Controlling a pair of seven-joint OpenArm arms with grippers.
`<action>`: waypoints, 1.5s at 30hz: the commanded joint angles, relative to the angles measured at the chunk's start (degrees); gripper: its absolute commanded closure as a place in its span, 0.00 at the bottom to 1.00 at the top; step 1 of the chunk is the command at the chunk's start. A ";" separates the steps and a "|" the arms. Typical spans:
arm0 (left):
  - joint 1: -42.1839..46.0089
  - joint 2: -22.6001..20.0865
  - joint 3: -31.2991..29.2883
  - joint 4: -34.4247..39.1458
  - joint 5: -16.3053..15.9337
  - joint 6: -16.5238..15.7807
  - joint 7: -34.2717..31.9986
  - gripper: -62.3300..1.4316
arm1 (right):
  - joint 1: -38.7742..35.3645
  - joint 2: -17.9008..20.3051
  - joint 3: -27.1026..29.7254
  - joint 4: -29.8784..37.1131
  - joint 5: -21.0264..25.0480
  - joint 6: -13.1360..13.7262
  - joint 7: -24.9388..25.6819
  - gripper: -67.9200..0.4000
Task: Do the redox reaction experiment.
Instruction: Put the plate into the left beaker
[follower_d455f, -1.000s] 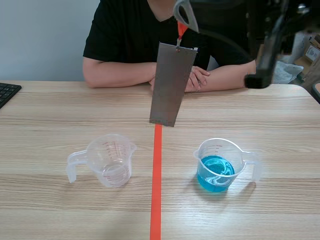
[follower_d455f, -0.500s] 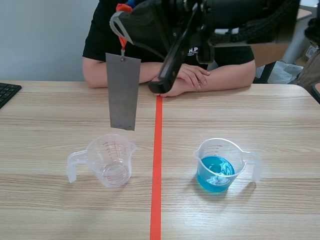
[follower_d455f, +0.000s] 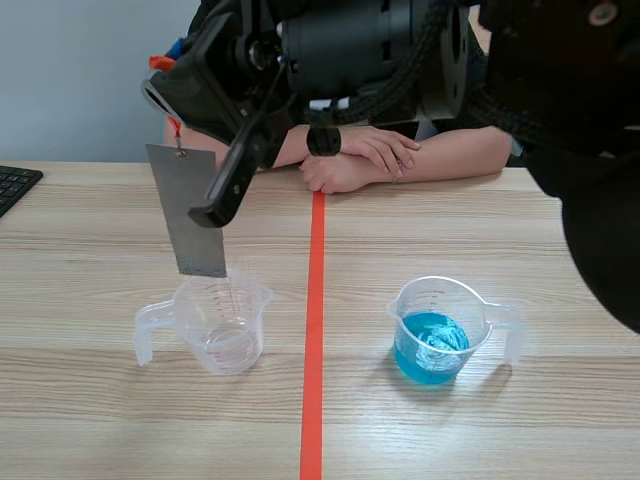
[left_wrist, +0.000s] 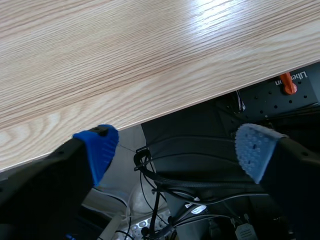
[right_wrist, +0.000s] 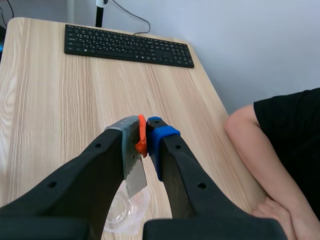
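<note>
A grey metal plate (follower_d455f: 188, 212) hangs from an orange tag (follower_d455f: 162, 62) on which my right gripper (follower_d455f: 165, 85) is shut; that arm comes in from the right across the top. The plate's lower edge is at the rim of the empty clear beaker (follower_d455f: 215, 320), left of the tape line. A second beaker (follower_d455f: 437, 330), holding blue liquid, stands to the right of the line. In the right wrist view the tag (right_wrist: 141, 137) is pinched in my right gripper (right_wrist: 142, 131), with the plate (right_wrist: 135, 177) and empty beaker (right_wrist: 125, 212) below. My left gripper (left_wrist: 177, 147) is open at the table's edge (left_wrist: 150, 75).
A person sits across the table with folded hands (follower_d455f: 360, 155) resting near the far end of the orange tape line (follower_d455f: 313, 330). A black keyboard (follower_d455f: 12, 185) lies at the far left edge. Cables hang below the table's edge in the left wrist view.
My right arm has swung left with the hanging plate, from above the tape line to over the empty beaker, and the plate now hangs lower. Both beakers stay put.
</note>
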 joint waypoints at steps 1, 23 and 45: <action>0.46 0.28 0.13 0.59 -0.13 -0.28 -0.24 0.07 | 1.29 -0.63 -0.57 0.39 -0.70 -0.63 0.66 0.97; 0.46 0.28 0.11 0.59 0.11 -0.46 0.92 0.00 | 1.25 -1.42 -2.34 -5.77 -2.71 -1.49 3.39 0.97; 0.46 0.28 0.11 0.59 0.07 -0.48 1.29 0.00 | 1.27 -1.42 -5.25 -19.65 -13.53 -1.49 17.25 0.97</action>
